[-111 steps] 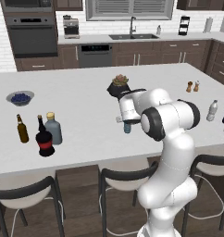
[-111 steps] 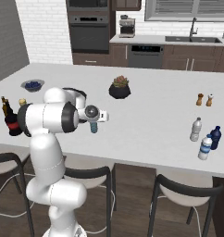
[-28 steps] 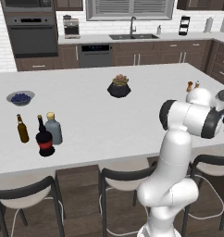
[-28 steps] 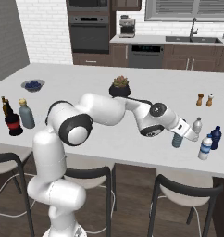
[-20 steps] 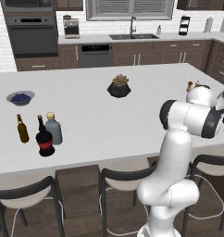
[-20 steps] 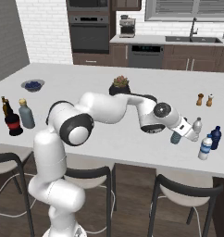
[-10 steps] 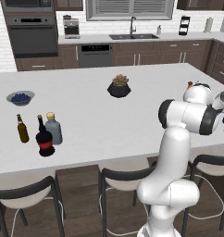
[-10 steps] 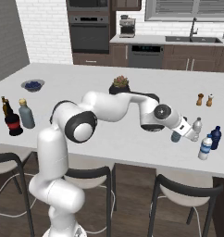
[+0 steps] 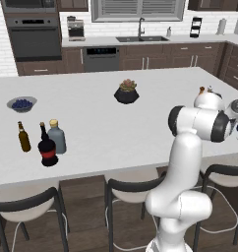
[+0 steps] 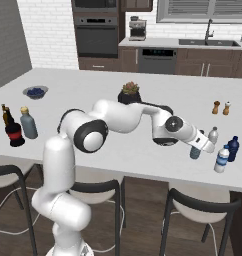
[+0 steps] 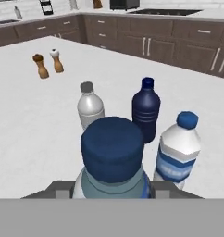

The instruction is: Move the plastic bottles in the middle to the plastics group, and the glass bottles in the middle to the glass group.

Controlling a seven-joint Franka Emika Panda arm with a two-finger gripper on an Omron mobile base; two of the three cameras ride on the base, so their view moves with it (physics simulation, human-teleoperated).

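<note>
Bottles counted at the far right of the white island counter (image 10: 93, 85): four. One blue-tinted bottle (image 11: 113, 166) with a broad blue cap, clamped upright between the closed fingers of the gripper (image 10: 198, 149). Just beyond it, one clear pale-capped bottle (image 11: 90, 107), one dark blue container (image 11: 146, 110), one labelled water bottle (image 11: 178, 150) with white-and-blue bands. Two shakers (image 11: 47, 64) farther back. Three more at the counter's opposite end: black bulbous bottle (image 9: 47, 146), slim brown bottle (image 9: 23, 137), grey-blue flask (image 9: 56, 137).
</note>
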